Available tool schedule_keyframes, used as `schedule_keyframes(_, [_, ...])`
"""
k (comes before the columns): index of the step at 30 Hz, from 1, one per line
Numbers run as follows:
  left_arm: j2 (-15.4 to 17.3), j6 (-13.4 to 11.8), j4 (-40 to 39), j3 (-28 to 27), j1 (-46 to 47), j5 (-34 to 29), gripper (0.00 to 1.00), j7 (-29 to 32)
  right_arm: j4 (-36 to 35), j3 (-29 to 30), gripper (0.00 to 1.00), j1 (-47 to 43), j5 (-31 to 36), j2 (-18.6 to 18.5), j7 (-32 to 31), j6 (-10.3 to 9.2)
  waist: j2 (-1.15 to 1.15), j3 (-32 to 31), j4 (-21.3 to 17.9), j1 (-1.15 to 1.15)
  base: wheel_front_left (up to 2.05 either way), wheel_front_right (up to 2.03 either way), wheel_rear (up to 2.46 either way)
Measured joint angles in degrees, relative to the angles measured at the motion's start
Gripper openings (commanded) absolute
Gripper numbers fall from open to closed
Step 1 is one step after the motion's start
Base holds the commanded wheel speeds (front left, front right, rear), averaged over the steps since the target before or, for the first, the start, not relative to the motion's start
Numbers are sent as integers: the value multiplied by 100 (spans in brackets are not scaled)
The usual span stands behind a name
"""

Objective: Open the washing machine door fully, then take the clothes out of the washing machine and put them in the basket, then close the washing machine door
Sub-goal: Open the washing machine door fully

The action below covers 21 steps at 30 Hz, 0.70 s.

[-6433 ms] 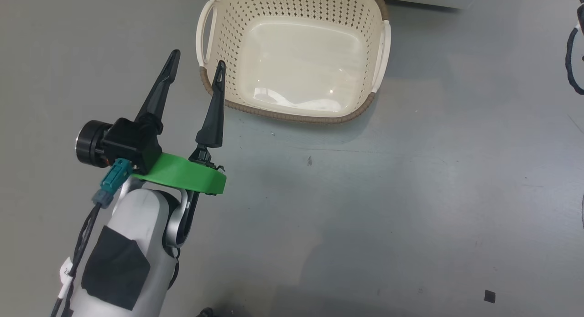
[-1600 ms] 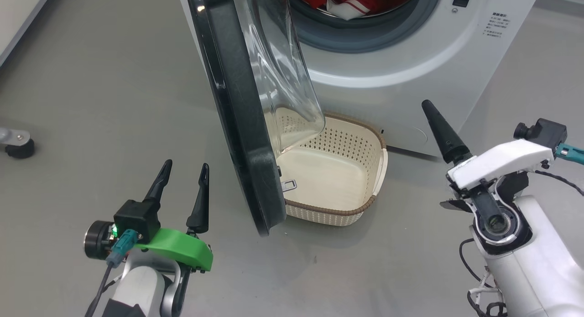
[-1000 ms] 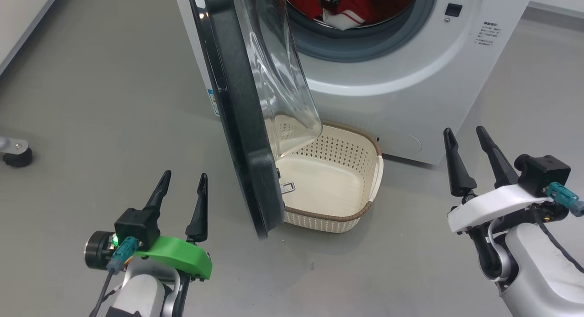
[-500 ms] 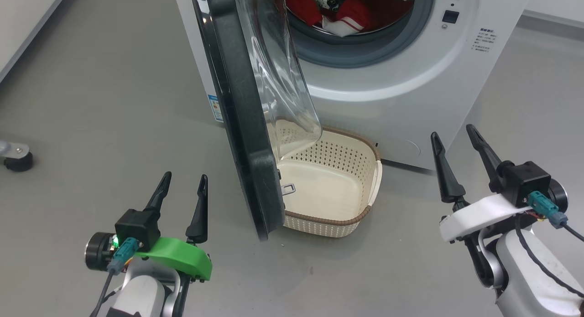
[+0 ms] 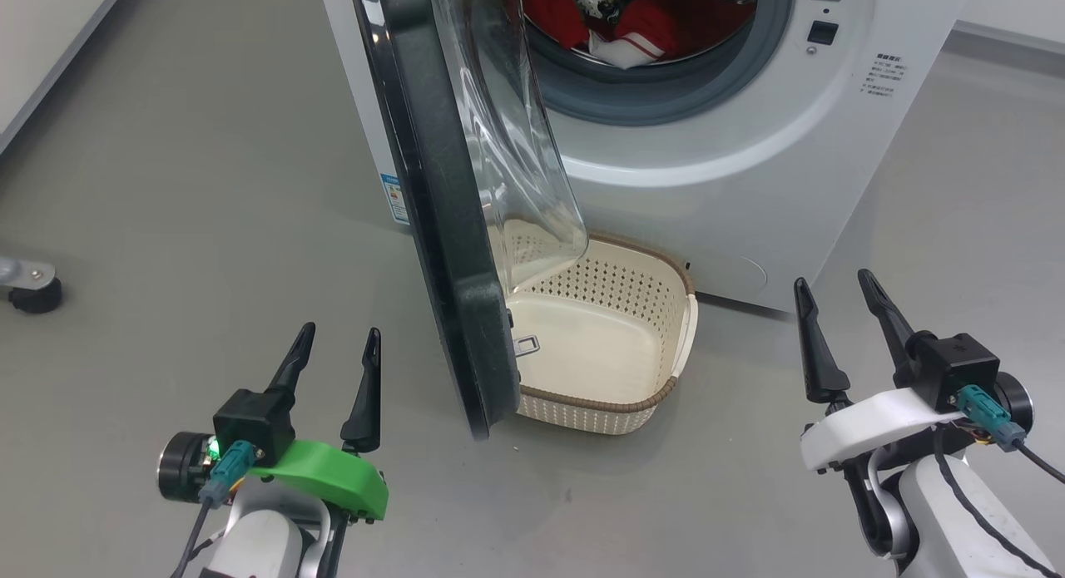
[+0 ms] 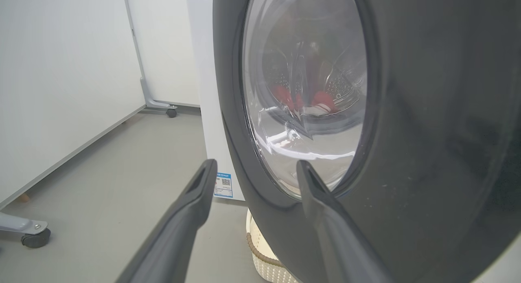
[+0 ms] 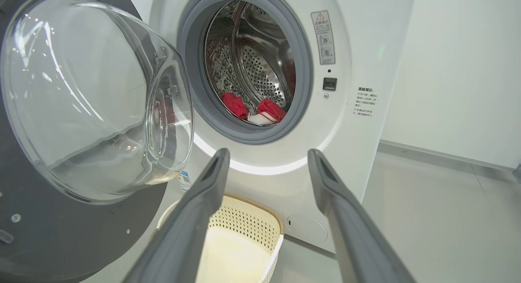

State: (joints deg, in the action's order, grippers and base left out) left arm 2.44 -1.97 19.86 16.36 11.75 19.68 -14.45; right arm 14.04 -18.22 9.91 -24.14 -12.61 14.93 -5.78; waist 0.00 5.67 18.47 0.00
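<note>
The white washing machine (image 5: 749,170) (image 7: 350,128) stands ahead with its door (image 5: 441,195) (image 6: 427,132) (image 7: 81,108) swung about halfway out, black rim edge-on in the head view. Red and white clothes (image 5: 641,21) (image 7: 258,110) lie low in the drum. The cream basket (image 5: 616,399) (image 7: 260,218) sits on the floor under the drum mouth, partly behind the door. My left gripper (image 5: 337,345) (image 6: 254,169) is open and holds nothing, left of the door's outer face. My right gripper (image 5: 834,287) (image 7: 266,156) is open and holds nothing, right of the basket.
Grey floor (image 5: 166,187) spreads to the left and right of the machine. A caster foot (image 5: 29,287) (image 6: 34,236) of a wheeled frame stands at the far left. White panels (image 6: 61,71) line the left side; a white wall (image 7: 460,71) runs behind on the right.
The head camera rose from the basket to the machine. Over the last second my right gripper has dropped lower in the head view and stayed open. My left gripper has risen and moved across since the first picture.
</note>
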Motion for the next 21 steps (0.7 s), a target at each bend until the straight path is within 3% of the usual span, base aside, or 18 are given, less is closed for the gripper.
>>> schedule_keyframes(20, [0,0,20,37,-4,-1,100,0,21,309,100,-135,333,194,0,2,0,-26,-4,0,0,0,0])
schedule_keyframes(21, [0,0,20,40,-4,-1,84,0,22,313,100,-138,348,202,0,3,0,-26,-3,0,0,0,0])
